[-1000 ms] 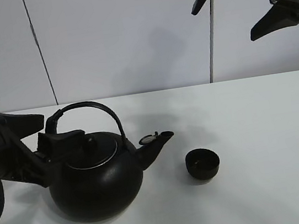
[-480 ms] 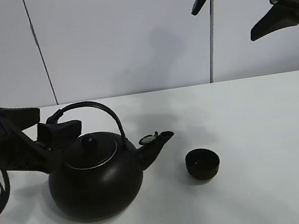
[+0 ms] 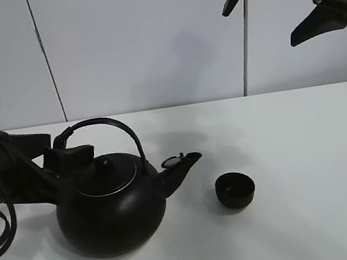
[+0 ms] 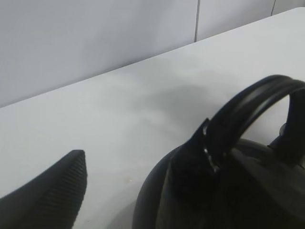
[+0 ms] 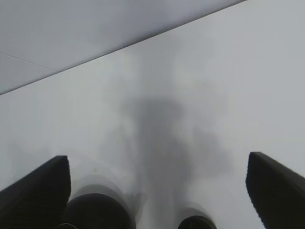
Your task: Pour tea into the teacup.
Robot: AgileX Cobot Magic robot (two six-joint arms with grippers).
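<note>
Low, the left gripper (image 3: 69, 144) gapes beside the kettle (image 3: 110, 210) handle — right gripper (image 3: 259, 27) raised (wide open).

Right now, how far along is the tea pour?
Not started: no pour visible; kettle sits upright on the table, spout toward the teacup. In hand: left gripper open at the handle. Left: grip, lift, tilt, pour. Idle: right gripper open, raised.
</note>
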